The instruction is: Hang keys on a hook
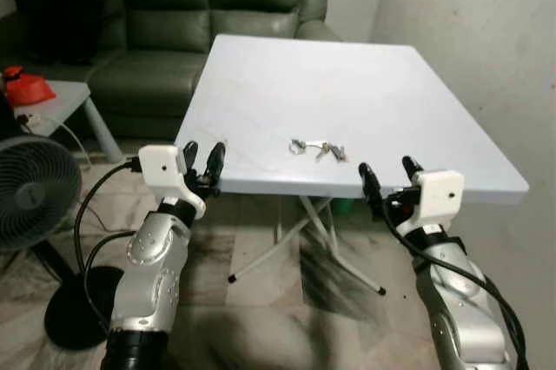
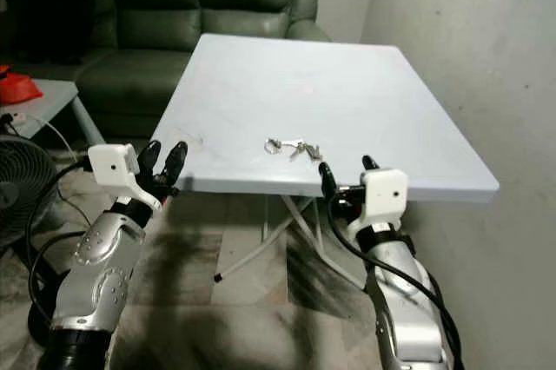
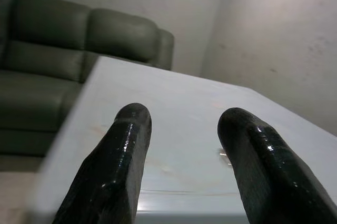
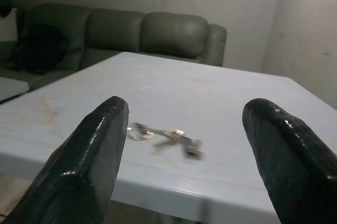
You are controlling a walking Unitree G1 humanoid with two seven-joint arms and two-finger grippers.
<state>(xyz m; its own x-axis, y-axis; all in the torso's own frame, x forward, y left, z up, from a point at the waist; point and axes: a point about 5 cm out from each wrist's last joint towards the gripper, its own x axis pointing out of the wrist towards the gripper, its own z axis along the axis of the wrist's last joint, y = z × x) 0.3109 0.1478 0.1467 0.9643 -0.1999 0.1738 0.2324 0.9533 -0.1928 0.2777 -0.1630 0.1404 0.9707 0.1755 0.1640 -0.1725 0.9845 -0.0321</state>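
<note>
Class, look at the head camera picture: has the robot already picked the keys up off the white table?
No. The keys lie on the white table near its front edge, and the left gripper and right gripper are both open.

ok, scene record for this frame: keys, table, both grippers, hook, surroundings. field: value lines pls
keys: bunch lying flat on the table near its front edge, untouched
table: white folding table, against the wall on the robot's right
left gripper: open, empty, at the table's front left corner
right gripper: open, empty, just short of the front edge, right of the keys
hook: none seen
surroundings: dark green sofa behind the table; fan on the left
</note>
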